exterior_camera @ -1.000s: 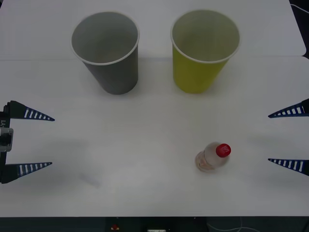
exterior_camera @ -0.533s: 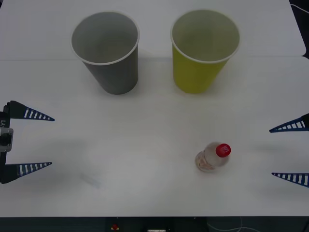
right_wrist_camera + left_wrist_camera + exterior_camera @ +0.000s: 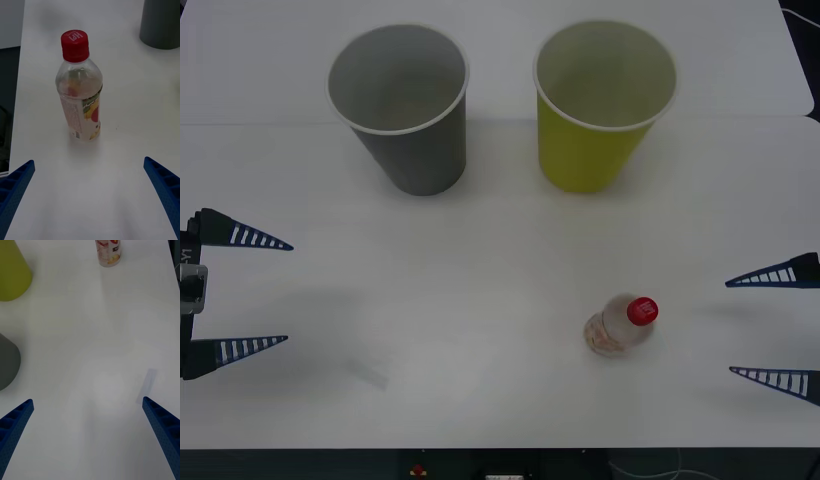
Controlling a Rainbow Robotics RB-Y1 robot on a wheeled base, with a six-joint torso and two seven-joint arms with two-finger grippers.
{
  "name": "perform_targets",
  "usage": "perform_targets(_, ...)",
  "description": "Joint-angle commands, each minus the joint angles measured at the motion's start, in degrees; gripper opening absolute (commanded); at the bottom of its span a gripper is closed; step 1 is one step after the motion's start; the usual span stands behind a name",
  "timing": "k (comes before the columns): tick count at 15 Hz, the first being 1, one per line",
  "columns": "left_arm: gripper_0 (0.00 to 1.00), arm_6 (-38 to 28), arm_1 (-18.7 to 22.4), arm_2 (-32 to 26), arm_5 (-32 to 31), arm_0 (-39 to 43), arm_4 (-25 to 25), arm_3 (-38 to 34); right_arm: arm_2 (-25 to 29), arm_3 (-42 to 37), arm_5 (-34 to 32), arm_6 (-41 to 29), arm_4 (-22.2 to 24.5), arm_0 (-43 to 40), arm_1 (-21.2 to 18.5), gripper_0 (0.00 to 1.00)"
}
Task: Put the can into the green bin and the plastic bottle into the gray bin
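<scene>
- Right gripper [image 3: 770,327] — spread wide, holding nothing — has dropped toward 6 o'clock, level with the plastic bottle [image 3: 620,325].
- Bottle stands upright at its 9 o'clock — a grasp looks next.
- Left gripper [image 3: 240,292] waits open.

Front cam: high, looking fwd and down over white table [image 3: 500,260]. Right wrist cam: low, close on plastic bottle [image 3: 79,88], facing across table. Left wrist cam: higher, farther off, same bottle at far edge. Shared w/ front: bottle, gray bin [image 3: 402,105], tabletop.
</scene>
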State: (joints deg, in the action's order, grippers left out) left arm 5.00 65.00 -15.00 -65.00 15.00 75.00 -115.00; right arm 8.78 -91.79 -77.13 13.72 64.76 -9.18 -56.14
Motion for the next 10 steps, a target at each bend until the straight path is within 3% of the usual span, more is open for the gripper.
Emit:
perform_targets(1,1.00,0.00,0.00,0.00,0.00,0.00,0.00,0.00,-4.30,4.96,0.40,5.35,-3.41,2.06,0.59,1.00)
perform_targets(10,1.00,0.00,0.00,0.00,0.00,0.00,0.00,0.00,-6.58,8.83,1.81,9.31,-2.09,4.69,9.56,1.00)
